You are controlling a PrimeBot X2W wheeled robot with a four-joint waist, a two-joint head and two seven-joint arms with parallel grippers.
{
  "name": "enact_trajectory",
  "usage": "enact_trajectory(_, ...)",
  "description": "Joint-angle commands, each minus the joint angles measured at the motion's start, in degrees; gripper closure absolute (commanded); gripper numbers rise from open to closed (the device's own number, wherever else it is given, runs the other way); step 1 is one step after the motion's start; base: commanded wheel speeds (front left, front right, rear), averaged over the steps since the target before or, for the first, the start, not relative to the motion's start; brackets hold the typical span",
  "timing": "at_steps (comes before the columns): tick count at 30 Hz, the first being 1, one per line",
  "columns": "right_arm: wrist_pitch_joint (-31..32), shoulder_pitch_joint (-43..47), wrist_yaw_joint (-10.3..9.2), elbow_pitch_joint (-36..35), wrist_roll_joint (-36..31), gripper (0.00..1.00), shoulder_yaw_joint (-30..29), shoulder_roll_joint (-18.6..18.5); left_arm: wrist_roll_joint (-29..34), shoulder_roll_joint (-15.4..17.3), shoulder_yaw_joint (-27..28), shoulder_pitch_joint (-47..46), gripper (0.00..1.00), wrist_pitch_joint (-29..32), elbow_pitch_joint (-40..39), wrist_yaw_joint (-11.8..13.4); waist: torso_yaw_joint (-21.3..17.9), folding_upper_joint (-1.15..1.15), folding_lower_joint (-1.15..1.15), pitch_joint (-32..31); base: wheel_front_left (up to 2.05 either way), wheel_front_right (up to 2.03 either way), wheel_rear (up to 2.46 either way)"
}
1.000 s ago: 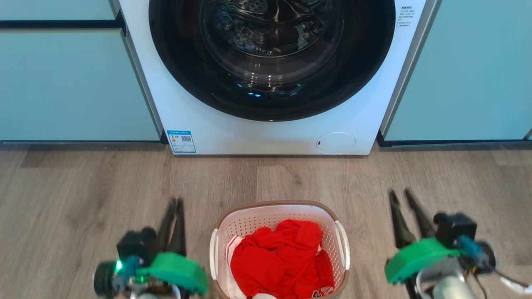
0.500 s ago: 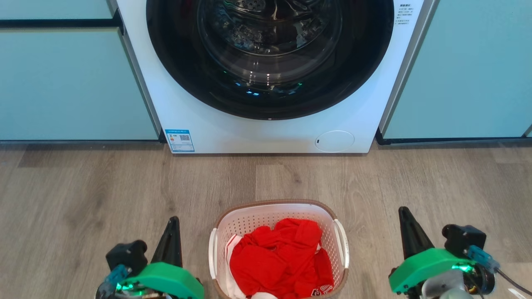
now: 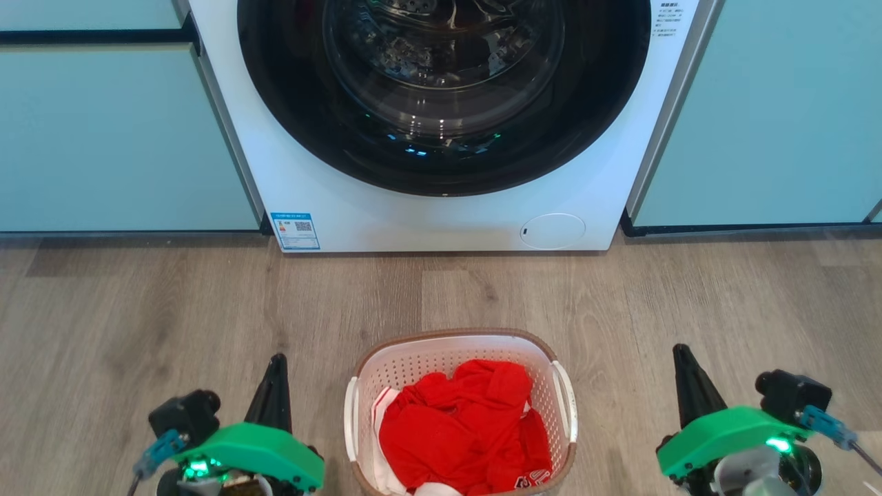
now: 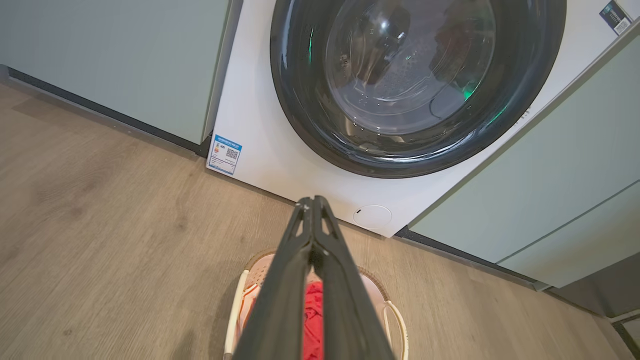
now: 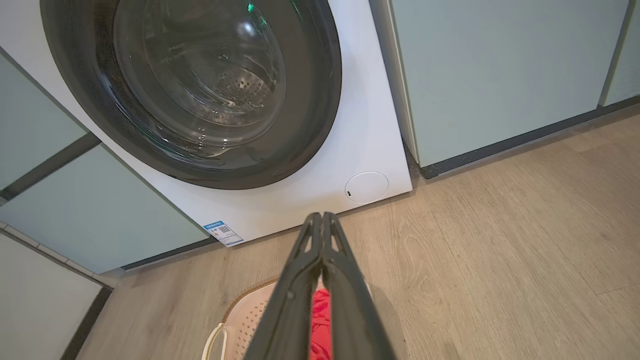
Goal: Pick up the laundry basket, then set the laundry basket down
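On the grey-brown wood-plank floor (image 3: pixel 138 310), at 6 o'clock of the head view, the small white perforated plastic laundry basket (image 3: pixel 413 366) with its brown rim is shown standing upright, directly before the white front-loading washing machine (image 3: pixel 441 220) at 12 o'clock. A crumpled red garment (image 3: pixel 468 427) is heaped inside it. The left gripper (image 3: pixel 277 365) is seen at the basket's 9 o'clock and the right gripper (image 3: pixel 683 355) at its 3 o'clock. Each is clenched, its two long dark fingers pressed together on nothing, and each is held apart from the basket; the same closed fingers are confirmed in both wrist views. Two stages are fitted equally by this arrangement: a basket waiting on the floor to be raised, or one already lowered back and let go. Which of the two is shown cannot be settled. For either stage, good practice is judged to lie in symmetry: the arms are best kept level on the two sides, clear of the white side handles (image 3: pixel 570 413), so that the light basket is not nudged or tipped. The soft load is judged unlikely to shift.
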Motion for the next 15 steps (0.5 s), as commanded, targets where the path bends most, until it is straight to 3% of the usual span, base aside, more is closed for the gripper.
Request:
enact_trajectory(1,0.29,-3.45,0.07,-1.89,1.78,1.00,-0.23,-0.65,-1.67,0.67,1.47,-3.13,1.00,0.37,-1.35,-0.69,-0.03,0.00,0.00,0.04,0.00,0.00,0.00)
enact_trajectory(15,2.35,-4.00,0.10,-1.88,10.84,1.00,-1.51,-0.84,-10.49,0.93,3.65,-4.01,1.00,2.40,-1.07,-2.27,-0.35,0.00,0.00,0.43,0.00,0.00,0.00)
